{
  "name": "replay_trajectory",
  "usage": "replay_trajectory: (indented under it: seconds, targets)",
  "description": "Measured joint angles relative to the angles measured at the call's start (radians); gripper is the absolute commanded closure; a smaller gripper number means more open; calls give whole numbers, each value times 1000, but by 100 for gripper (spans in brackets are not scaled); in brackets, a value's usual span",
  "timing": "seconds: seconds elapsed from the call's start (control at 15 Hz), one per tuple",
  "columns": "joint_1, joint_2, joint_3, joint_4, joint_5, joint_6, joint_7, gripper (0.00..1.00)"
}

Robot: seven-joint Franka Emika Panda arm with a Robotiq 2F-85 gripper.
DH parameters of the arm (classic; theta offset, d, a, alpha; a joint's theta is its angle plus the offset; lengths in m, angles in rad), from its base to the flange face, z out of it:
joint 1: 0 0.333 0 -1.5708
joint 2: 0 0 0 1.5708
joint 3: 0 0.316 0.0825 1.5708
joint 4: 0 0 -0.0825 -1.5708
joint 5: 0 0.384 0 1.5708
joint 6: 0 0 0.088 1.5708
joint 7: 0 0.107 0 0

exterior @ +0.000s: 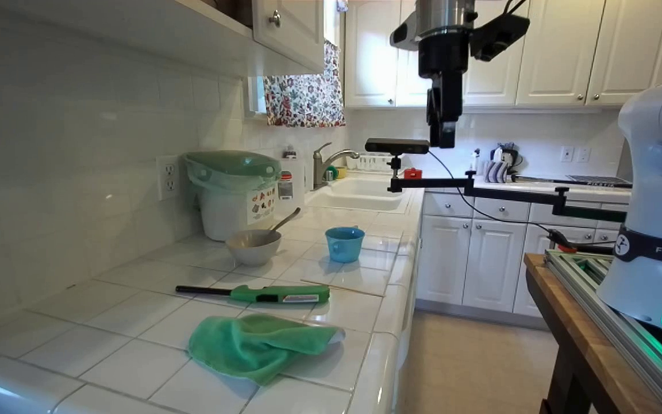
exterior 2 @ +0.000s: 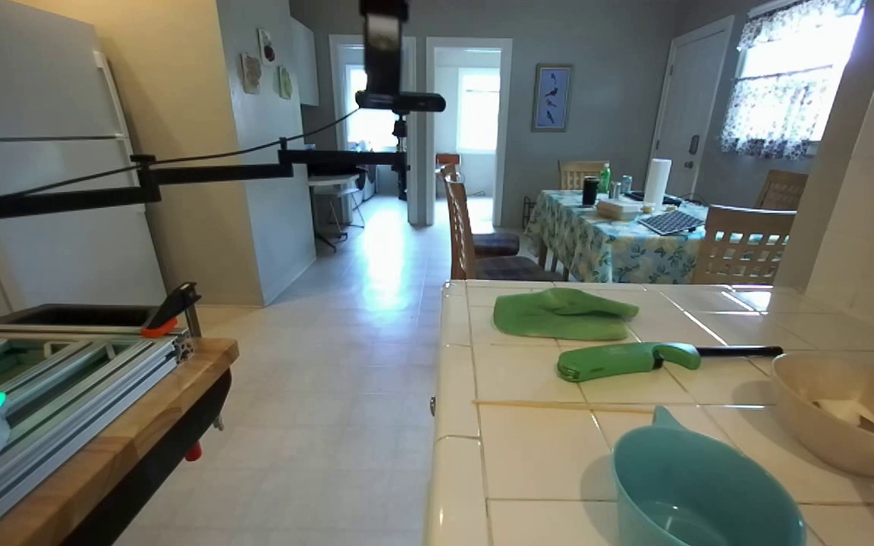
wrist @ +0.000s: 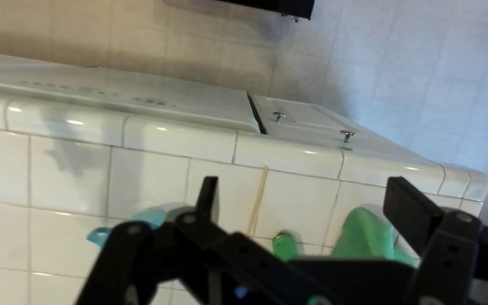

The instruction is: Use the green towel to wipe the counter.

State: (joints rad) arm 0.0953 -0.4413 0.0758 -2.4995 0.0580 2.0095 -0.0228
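High up, the hand [exterior: 441, 137] hangs free, perhaps beyond the counter's edge [exterior: 387, 345].

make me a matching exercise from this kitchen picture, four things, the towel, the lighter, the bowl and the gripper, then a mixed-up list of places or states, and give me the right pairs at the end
Column one
1. Green towel
2. Lighter
3. Bowl
4. Gripper

Column two
A. Has a utensil leaning in it, the handle sticking up past the rim
B. Lies crumpled on the counter
C. Open, holding nothing
D. Lies between the towel and the blue cup

Right pairs
1 with B
2 with D
3 with A
4 with C
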Motion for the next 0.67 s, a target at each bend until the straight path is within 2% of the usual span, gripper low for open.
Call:
replay_trajectory:
  seconds: [0.2, 0.33, 0.67]
  targets:
    - [56, 155, 45, 22, 23, 164, 0, 0]
    - [58, 198, 45, 47, 23, 178, 0, 0]
    - [57, 194, 39, 53, 23, 176, -1, 0]
